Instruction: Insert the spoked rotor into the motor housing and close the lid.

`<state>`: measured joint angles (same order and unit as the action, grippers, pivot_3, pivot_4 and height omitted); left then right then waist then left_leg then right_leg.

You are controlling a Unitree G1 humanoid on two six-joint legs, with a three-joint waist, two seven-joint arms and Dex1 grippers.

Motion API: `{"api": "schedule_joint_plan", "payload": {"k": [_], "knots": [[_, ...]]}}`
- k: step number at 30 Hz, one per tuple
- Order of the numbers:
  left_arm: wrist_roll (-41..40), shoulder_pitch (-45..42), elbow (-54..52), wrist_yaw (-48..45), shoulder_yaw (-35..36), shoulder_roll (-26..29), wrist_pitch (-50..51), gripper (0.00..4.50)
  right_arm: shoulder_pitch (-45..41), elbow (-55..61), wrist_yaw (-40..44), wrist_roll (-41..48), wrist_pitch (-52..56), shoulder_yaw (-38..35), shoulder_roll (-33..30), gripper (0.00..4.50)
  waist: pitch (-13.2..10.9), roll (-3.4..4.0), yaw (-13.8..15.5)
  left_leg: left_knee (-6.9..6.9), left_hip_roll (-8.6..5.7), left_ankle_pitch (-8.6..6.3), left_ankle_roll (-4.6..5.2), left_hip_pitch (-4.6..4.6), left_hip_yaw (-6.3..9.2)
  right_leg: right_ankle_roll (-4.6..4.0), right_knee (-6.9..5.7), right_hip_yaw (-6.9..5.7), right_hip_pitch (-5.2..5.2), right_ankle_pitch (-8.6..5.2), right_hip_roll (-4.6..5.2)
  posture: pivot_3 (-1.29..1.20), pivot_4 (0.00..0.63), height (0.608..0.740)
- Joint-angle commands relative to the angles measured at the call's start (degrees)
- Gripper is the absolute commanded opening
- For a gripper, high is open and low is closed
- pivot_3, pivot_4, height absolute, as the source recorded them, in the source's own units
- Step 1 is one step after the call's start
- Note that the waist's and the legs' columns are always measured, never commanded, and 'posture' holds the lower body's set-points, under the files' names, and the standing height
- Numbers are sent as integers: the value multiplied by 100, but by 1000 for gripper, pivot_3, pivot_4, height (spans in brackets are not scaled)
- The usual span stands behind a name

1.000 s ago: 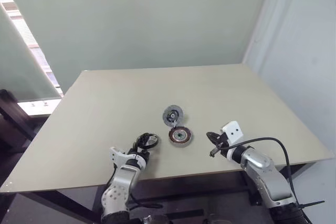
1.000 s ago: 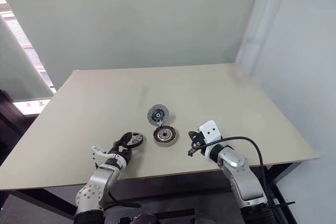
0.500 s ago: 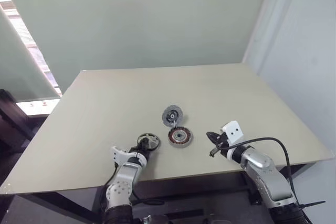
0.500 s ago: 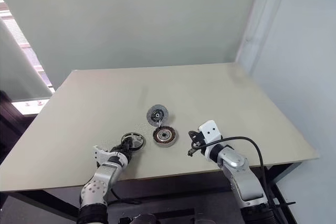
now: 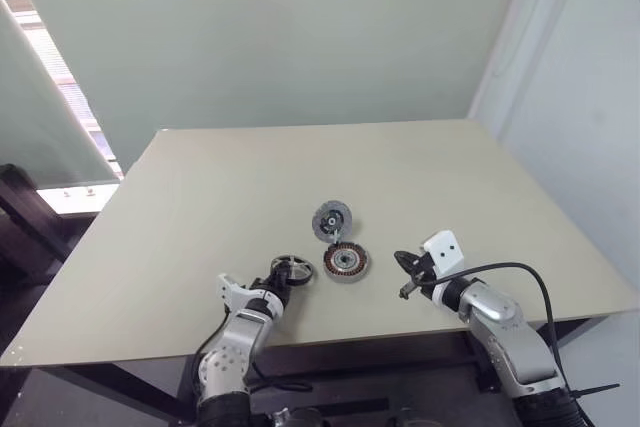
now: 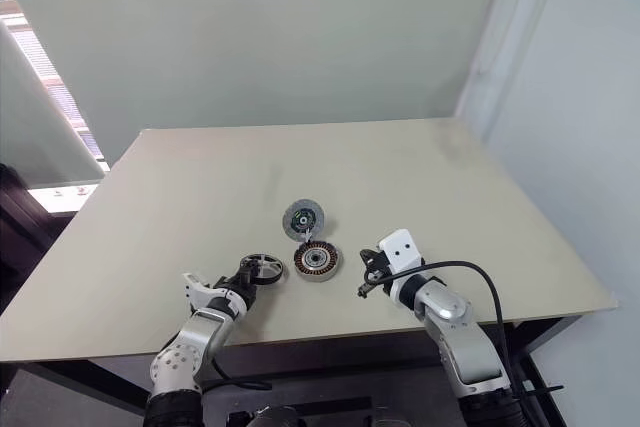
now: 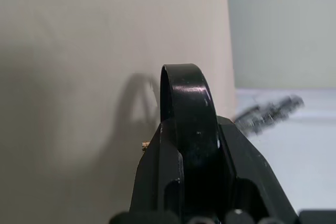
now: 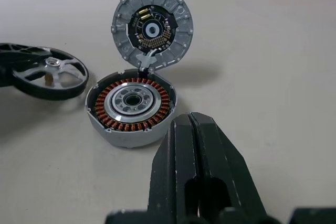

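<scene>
The spoked rotor (image 5: 291, 269), a small wheel with a dark rim, silvery spokes and a hub, sits near the table's front edge, just left of the motor housing (image 5: 345, 261). My left gripper (image 5: 277, 277) is shut on the rotor's near-left rim. In the right wrist view, black fingers clamp the rotor (image 8: 50, 72) at its rim. The housing (image 8: 131, 103) shows a ring of copper windings around a silver centre. The lid (image 8: 152, 27) stands upright behind it, joined at its lower edge, its inner face showing. My right gripper (image 8: 190, 121) hovers shut and empty, right of the housing.
The beige table (image 5: 200, 197) stretches far back to a pale green wall. Its front edge (image 5: 330, 332) lies close behind both grippers. A black cable (image 5: 510, 272) loops over my right forearm.
My left gripper has kept hold of the rotor's rim, and the rotor has shifted slightly right, toward the housing. The right arm has kept still.
</scene>
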<state>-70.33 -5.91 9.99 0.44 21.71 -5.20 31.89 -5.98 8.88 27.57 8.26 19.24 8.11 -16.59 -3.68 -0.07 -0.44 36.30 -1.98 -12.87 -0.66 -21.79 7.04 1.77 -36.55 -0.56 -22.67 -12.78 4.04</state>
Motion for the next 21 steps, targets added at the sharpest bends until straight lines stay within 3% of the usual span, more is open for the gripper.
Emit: {"api": "schedule_joint_plan", "payload": {"k": [1, 9, 21], "knots": [[-546, 24, -622, -325, -166, -209, 548, 342, -19, 201, -24, -5, -126, -56, -1, 0, 0, 0, 1, 0, 0, 0, 0, -1, 0, 0, 0, 0, -1, 0, 0, 0, 0, 740], [-900, -58, -814, -708, -436, -260, 1178, 342, 35, 200, -37, -59, -144, -50, -7, 0, -1, 0, -4, 0, 0, 1, 2, -2, -1, 0, 0, 0, -2, 0, 0, 0, 0, 740], [-141, -859, 519, -1133, -687, -390, 843, 342, 226, 392, -147, -120, -108, -47, -8, 0, -1, -1, 21, 2, 0, 11, 19, -5, -5, 0, -1, 3, -7, 0, -2, 0, 0, 740]]}}
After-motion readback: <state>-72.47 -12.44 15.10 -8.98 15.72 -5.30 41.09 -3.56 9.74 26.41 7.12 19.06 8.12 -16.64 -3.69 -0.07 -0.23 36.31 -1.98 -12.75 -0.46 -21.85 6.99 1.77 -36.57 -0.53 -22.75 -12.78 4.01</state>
